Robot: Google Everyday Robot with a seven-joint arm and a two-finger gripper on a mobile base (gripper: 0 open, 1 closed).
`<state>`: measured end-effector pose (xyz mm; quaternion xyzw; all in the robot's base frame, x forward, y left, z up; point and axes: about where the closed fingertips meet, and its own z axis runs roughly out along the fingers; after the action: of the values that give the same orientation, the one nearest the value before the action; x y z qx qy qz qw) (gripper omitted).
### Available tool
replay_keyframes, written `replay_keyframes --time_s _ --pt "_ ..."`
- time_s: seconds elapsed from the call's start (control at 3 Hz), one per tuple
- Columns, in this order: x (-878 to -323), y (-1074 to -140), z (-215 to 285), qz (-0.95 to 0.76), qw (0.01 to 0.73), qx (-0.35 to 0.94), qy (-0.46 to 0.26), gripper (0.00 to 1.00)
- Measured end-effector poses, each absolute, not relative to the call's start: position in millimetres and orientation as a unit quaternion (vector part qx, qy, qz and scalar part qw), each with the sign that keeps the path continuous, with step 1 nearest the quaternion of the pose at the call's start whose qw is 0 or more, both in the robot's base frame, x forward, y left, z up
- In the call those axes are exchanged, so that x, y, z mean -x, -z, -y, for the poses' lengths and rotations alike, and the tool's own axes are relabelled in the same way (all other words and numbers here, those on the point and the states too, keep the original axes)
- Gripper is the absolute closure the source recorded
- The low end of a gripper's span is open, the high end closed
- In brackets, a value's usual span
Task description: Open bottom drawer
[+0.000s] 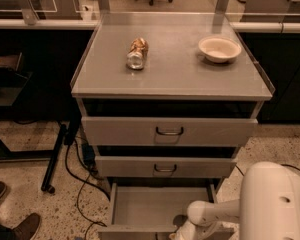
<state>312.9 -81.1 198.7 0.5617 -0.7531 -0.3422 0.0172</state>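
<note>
Bottom drawer slid well out beneath the middle drawer, tool lower and forward of it, grip impossible to tell.

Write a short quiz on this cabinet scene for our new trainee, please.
1. True or false: the bottom drawer stands pulled out.
2. What lies on the cabinet top to the left of the bowl? A) a mug B) a crumpled container on its side C) a sponge
3. Fill in: the tool is at the bottom drawer's ___ edge.
Key: 1 true; 2 B; 3 front.
</note>
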Motion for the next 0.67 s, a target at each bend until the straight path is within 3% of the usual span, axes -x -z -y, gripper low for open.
replay_keyframes --time_s 0.33,0.67 --pt "-306 -203 84 0.753 0.021 -0.56 0.344 0.0" --pt "-250 -218 100 0.749 0.041 -0.549 0.368 0.0"
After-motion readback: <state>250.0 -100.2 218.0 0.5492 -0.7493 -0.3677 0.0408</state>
